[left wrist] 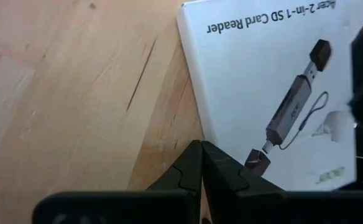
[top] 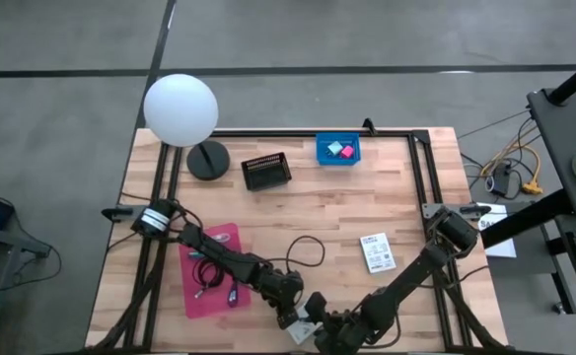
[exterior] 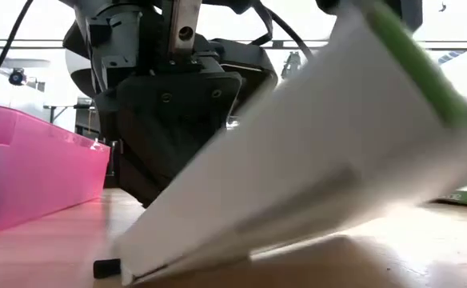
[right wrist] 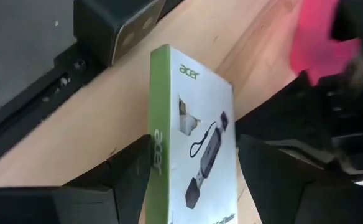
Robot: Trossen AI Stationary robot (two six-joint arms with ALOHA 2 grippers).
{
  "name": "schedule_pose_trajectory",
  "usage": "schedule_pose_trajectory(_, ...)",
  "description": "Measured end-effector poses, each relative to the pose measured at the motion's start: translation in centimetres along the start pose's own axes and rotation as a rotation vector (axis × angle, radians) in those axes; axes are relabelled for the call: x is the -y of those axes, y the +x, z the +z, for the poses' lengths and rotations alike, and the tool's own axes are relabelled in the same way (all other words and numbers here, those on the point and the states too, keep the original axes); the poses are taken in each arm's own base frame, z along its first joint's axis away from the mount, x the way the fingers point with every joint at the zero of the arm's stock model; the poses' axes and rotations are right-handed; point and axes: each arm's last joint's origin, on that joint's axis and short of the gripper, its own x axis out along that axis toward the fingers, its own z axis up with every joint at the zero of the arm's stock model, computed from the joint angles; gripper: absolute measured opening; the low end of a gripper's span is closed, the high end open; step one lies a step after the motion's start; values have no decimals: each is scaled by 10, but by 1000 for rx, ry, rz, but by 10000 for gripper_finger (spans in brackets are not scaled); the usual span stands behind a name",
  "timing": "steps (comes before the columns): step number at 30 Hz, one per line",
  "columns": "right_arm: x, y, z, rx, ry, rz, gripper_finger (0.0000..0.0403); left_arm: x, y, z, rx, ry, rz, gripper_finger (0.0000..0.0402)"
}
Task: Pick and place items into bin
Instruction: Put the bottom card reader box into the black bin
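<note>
1. The right gripper [right wrist: 194, 180] sits at the table's [top: 298, 212] near edge, well away from the blue bin [top: 337, 150] at the far edge. Its two fingers are clamped on a white card-reader box [right wrist: 197, 137] with a green spine, one finger on each side.
2. In the low view the same box [exterior: 297, 168] is tilted, with one corner down on the wood and the rest lifted off it.
3. The left gripper [left wrist: 201, 165] is right beside the box, also at the near edge opposite the blue bin. Its fingers are pressed together with nothing between them, and their tips lie at the edge of the box [left wrist: 275, 87].
4. The blue bin already holds a pink cube [top: 346, 151] and a pale teal cube [top: 333, 148], lying side by side.
5. A small black basket [top: 266, 172] stands just left of the blue bin, and a white globe lamp [top: 180, 109] on a round dark base stands farther left.
6. A pink tray [top: 211, 268] lies towards the near left, well apart from the blue bin, with dark cables [top: 207, 276] in it.
7. A black cable [top: 306, 251] of the left arm loops above the bare wood between the pink tray and a white printed packet [top: 377, 252], nearer than the blue bin.
</note>
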Motion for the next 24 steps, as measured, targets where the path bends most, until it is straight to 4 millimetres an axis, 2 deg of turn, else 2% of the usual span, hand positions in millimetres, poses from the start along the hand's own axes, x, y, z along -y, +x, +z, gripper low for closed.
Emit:
schedule_pose_trajectory(6, 5, -11, 3, 11, 16, 1, 226, 3, 0, 2, 8, 50, -20, 0)
schedule_pose_trajectory(12, 5, -13, 0, -22, -27, 12, 226, 4, 0, 1, -9, 55, -39, 0)
schedule_pose_trajectory(24, 9, -19, 3, -4, -25, 0, 210, 9, 1, -3, -81, 172, -134, 0)
